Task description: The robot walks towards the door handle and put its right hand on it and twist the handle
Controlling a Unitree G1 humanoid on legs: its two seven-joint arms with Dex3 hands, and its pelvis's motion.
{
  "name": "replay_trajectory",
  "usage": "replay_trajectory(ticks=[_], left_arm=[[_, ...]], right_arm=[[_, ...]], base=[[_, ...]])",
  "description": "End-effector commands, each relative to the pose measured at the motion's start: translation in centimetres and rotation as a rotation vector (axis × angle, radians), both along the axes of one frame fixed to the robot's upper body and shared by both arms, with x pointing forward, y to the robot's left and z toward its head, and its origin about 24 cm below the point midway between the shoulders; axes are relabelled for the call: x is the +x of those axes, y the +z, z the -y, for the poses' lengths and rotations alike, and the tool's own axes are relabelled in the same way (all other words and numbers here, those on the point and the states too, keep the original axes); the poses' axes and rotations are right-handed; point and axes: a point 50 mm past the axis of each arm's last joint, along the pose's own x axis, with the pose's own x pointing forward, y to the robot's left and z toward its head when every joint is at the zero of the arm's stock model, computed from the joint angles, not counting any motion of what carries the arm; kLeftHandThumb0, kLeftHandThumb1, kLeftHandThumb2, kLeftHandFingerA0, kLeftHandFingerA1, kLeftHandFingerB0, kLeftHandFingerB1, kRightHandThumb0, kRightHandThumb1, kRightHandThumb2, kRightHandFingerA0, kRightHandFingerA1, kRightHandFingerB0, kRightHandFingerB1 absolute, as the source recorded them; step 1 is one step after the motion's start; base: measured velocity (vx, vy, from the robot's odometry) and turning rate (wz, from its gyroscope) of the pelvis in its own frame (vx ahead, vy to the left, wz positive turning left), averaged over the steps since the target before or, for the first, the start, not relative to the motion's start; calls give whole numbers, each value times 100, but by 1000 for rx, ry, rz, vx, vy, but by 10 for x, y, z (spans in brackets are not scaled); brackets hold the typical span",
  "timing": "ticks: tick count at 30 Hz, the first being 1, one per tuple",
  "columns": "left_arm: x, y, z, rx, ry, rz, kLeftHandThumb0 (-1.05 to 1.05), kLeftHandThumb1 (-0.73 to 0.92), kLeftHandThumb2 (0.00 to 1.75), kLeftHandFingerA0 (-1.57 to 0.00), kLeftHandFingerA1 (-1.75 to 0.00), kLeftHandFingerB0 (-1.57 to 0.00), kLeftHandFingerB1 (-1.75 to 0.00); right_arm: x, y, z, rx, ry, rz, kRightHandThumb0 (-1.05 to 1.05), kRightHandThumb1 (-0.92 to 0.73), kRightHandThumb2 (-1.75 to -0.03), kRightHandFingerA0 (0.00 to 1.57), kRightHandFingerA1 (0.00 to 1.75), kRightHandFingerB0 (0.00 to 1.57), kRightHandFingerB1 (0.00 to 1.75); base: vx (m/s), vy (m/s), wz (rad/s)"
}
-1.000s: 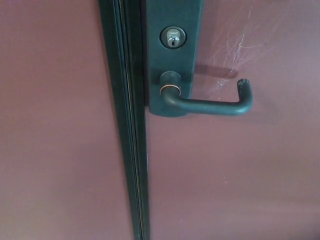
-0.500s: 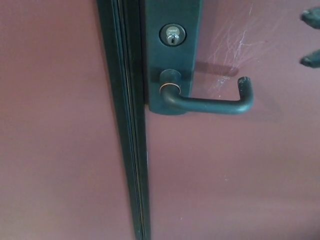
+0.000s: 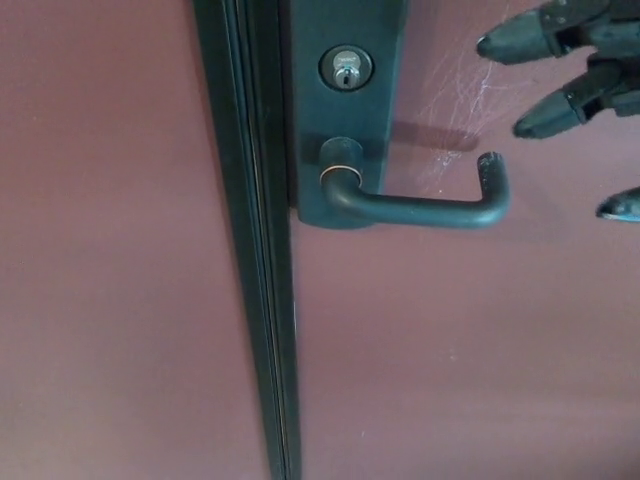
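matt dark metal handle (image 3: 420, 208), scuffed maroon door (image 3: 450, 350)

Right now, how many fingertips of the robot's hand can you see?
3, all at the right edge: one fingertip near the top, one below it, one beside the door handle's end.

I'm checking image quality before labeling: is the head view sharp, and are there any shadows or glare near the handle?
Head view: the door handle and keyhole are sharp; the handle casts a soft shadow on the door above it; pale scratches catch light there; the right hand at the edge looks slightly soft.
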Motion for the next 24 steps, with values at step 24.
replay_trajectory(ticks=[24], left_arm=[[6,3,-2,-20,-51,3,-14,38,68,-69,-86,-53,-69]], right_arm=[[42,14,-18,-254,-109,-10,-63,-43,-82,41,54,24,42]], base=[[0,0,0]])
